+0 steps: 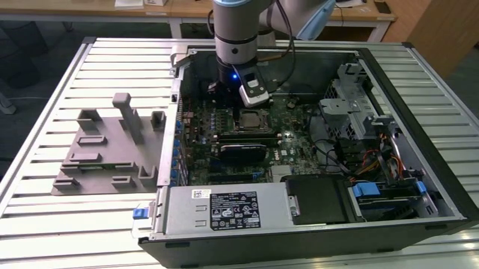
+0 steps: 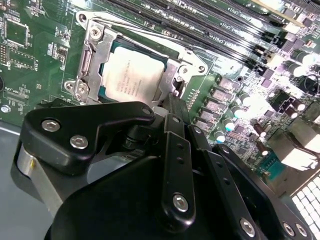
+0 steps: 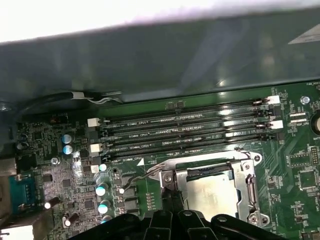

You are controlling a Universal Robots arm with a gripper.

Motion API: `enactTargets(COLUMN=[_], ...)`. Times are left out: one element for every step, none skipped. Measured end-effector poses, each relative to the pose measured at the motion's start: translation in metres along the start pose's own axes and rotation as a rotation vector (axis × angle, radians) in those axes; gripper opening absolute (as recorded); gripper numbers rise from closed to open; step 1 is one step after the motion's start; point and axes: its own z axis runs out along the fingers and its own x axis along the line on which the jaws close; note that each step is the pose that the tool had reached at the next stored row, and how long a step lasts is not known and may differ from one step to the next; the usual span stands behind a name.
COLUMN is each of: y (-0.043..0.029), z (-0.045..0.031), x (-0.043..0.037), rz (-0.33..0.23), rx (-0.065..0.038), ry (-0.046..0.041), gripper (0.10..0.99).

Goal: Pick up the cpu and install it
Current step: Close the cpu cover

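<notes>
Slatted metal counter (image 1: 120,67), light grey, carries items 1 to 4.

1. Power supply (image 1: 224,210): silver box with label, at the 6 o'clock edge of the open computer case (image 1: 445,188) in the exterior view.
2. Grey plastic holder block (image 1: 105,157): lies flat at 9 o'clock from the case, apart from it.
3. Green motherboard (image 1: 299,145): inside the case.
4. Cpu (image 2: 132,75): silver top up, seated flat within the metal socket frame (image 2: 92,55), with memory slots (image 3: 185,132) alongside.
5. Pincer (image 2: 171,102): low over the socket frame's edge, just beside the cpu. It is pressed together.
6. Arm (image 1: 238,33): upright above the socket.
7. Wooden desks (image 1: 187,8): at 12 o'clock, beyond the counter.
</notes>
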Motion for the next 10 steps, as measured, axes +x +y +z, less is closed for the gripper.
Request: enactTargets(y=[0.0000,0.0000,-0.0001,-0.0001,-0.0002,-0.0003,-0.0005,-0.0007,-0.0008,-0.0008], z=[0.0007,0.0015,0.0024,0.0032,0.0041,0.0049,0.0056,0.0060,0.0063,0.0065], x=[0.0001,0.0001,0.0001,0.0002,0.0002,0.0003,0.0003,0.0003,0.0003,0.0003], rz=[0.000,0.000,0.000,0.000,0.000,0.000,0.000,0.000,0.000,0.000], rx=[0.000,0.000,0.000,0.000,0.000,0.000,0.000,0.000,0.001,0.001], ry=[-0.0002,-0.0004,-0.0006,-0.0006,-0.0007,-0.0007,-0.0007,-0.0004,-0.0002,-0.0003], gripper=[0.106,0.106,0.106,0.106,0.106,0.106,0.106,0.106,0.106,0.106])
